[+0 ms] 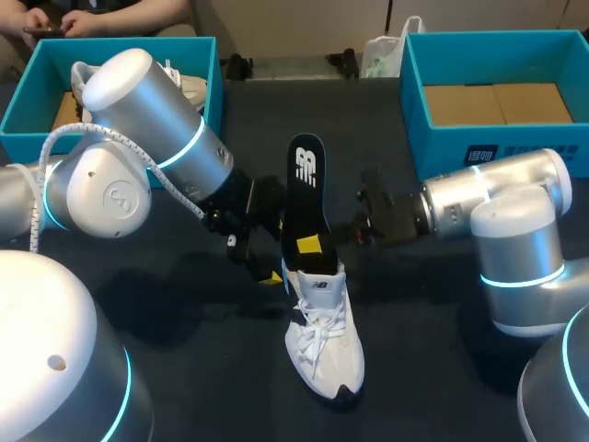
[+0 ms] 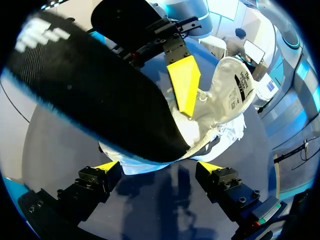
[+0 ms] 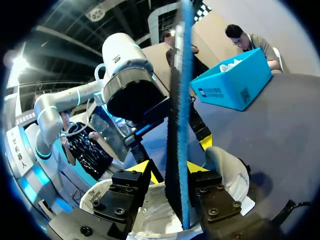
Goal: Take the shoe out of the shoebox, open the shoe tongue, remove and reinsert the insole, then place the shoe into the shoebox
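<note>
A white sneaker [image 1: 324,336] stands on the dark table in the middle of the head view, toe toward the near edge. A black insole [image 1: 306,189] rises upright out of its opening, its lower end inside the shoe. My right gripper [image 1: 315,241] comes in from the right and is part open around the insole [image 3: 177,115], one yellow fingertip on each side just above the shoe [image 3: 150,217]. My left gripper [image 1: 267,262] sits open beside the shoe's heel; the heel [image 2: 150,162] lies just ahead of its spread fingers [image 2: 159,167]. The right arm's yellow finger [image 2: 184,85] is close to the insole [image 2: 100,95].
A blue box [image 1: 28,97] at the back left holds another white shoe. A second blue box [image 1: 414,83] at the back right has a bare cardboard floor. A white plastic bag [image 1: 382,55] lies at the far edge between them.
</note>
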Robot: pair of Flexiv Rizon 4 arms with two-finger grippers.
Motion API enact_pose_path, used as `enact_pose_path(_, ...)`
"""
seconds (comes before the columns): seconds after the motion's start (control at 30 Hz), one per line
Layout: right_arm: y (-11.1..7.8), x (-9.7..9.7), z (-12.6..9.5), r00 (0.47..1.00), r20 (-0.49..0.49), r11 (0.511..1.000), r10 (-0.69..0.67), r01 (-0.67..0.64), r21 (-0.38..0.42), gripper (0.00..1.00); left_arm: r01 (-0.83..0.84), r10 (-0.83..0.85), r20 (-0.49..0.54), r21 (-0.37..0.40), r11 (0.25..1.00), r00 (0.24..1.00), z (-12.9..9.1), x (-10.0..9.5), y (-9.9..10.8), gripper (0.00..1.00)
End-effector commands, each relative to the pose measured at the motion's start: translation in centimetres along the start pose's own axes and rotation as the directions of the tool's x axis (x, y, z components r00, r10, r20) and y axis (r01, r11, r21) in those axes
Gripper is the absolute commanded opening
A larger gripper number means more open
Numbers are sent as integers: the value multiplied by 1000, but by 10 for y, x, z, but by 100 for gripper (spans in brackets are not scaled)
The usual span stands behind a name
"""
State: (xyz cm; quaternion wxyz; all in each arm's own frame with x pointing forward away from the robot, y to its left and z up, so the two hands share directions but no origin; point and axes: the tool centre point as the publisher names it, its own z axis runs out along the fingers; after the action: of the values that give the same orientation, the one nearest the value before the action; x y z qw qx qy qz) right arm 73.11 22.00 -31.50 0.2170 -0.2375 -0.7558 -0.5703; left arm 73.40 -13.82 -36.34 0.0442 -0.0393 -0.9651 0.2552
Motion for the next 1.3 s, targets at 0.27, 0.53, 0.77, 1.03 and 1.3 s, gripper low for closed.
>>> enact_pose_path(0.27, 11, -13, 6, 999, -22, 1000, 25, -25, -3, 30, -1, 1, 1, 0, 1000, 1000, 1, 0, 0, 100)
enact_pose_path(0.53, 12, -14, 7, 998, -11, 998, 59, -60, -14, 0, -1, 1, 1, 0, 1000, 1000, 1, 0, 0, 100)
enact_pose_path(0.77, 0, -15, 8, 996, -16, 997, 83, -83, -5, 0, -1, 1, 1, 0, 1000, 1000, 1, 0, 0, 100)
enact_pose_path(1.03, -28, -15, 10, 992, -39, 993, 120, -120, 12, 0, -1, 1, 1, 0, 1000, 1000, 1, 0, 0, 100)
enact_pose_path(1.3, -52, -12, 14, 984, -53, 986, 167, -166, 34, 0, -1, 1, 1, 0, 1000, 1000, 1, 0, 0, 100)
